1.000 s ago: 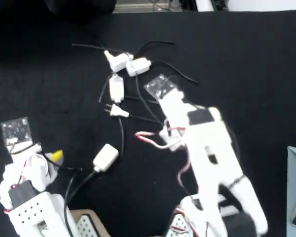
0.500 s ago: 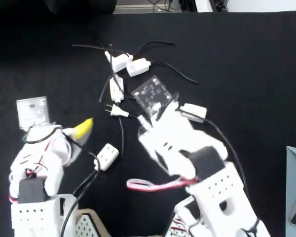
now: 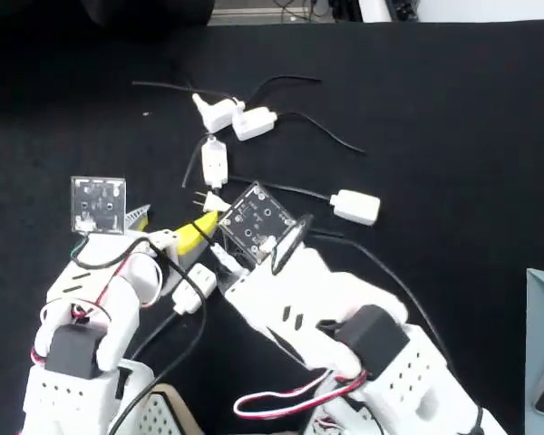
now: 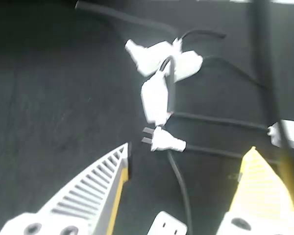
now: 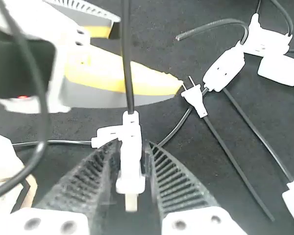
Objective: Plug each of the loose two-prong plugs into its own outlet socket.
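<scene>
Spread over the black surface (image 3: pixel 471 109) are white plugs, sockets and black cords. A loose two-prong plug (image 3: pixel 210 200) is laid flat near the middle, its long axis running across the surface. Its prongs are pointed toward the left arm's side and its cord trails the other way. The left gripper (image 4: pixel 188 149) is held near it, fingers spread wide around nothing. A second plug (image 5: pixel 130 166) is clamped between the fingers of the right gripper (image 5: pixel 130 147). Its long axis is lined up with them, and its cord leaves the end away from the wrist. A near outlet socket (image 3: pixel 192 289) is seen beside both grippers, and a far outlet socket (image 3: pixel 355 207) is set well apart.
</scene>
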